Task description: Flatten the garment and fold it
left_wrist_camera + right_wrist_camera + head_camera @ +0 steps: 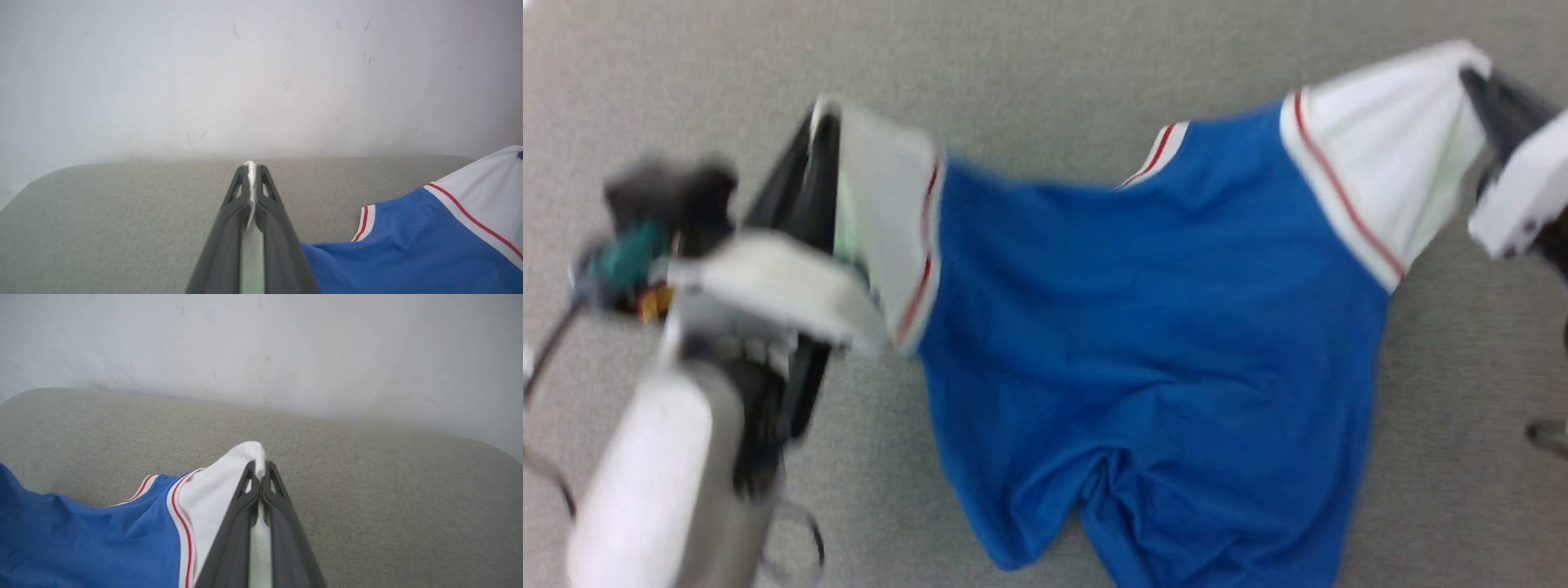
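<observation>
The garment, a royal-blue T-shirt with white sleeves and red-and-white trim, hangs stretched between my two grippers above a grey surface. My left gripper is shut on the edge of the left white sleeve; in the left wrist view white cloth shows pinched between its fingers. My right gripper is shut on the tip of the right white sleeve, and in the right wrist view the sleeve bunches at the fingertips. The blue body sags and creases toward the bottom. Its collar lies at the upper edge.
The grey fabric-covered surface has a rounded far edge against a pale wall. Cables loop beside my left forearm at the lower left. Bare grey surface lies on all sides of the shirt.
</observation>
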You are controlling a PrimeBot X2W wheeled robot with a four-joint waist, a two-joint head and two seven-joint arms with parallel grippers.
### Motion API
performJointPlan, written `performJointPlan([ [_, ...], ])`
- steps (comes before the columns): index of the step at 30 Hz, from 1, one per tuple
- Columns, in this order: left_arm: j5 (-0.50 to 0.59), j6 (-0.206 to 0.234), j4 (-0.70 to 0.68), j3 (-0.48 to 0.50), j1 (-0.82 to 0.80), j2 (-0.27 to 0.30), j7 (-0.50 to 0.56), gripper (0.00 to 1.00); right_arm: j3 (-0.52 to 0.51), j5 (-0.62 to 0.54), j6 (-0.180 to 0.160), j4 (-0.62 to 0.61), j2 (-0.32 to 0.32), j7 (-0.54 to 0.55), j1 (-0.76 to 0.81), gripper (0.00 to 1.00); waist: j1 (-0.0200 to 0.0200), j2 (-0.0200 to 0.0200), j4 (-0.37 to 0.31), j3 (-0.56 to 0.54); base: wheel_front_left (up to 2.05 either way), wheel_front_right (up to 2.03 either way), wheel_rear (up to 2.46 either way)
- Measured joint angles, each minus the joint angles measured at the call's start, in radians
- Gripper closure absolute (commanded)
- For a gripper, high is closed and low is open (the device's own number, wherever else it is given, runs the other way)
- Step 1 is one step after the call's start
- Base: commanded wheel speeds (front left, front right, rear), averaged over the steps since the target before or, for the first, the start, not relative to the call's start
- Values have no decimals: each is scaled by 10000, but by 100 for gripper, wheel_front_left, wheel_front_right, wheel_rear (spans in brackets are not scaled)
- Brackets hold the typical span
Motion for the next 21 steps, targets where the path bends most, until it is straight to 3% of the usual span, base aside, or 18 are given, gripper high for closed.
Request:
performJointPlan([
  [5, 405, -731, 1129, -426, -2898, 389, 1087, 100, 596, -362, 0, -61, -46, 92, -1838, 100, 0, 0, -289, -571, 0, 0, 0],
  [9, 424, -961, 2468, -397, -5223, 445, 1914, 100, 880, -683, 2, 543, 63, 136, -3651, 100, 0, 0, -632, -918, 0, 0, 0],
  [16, 784, -846, 4374, -186, -8518, 389, 2466, 100, 888, -1154, 2, 2138, 525, -121, -6285, 100, -1, 0, -1336, -1159, 0, 0, 0],
  [21, 945, -552, 5492, -123, -10389, 2, 2366, 100, 476, -1494, 0, 3313, 780, -554, -7827, 100, 0, 1, -1650, -925, 0, 0, 0],
])
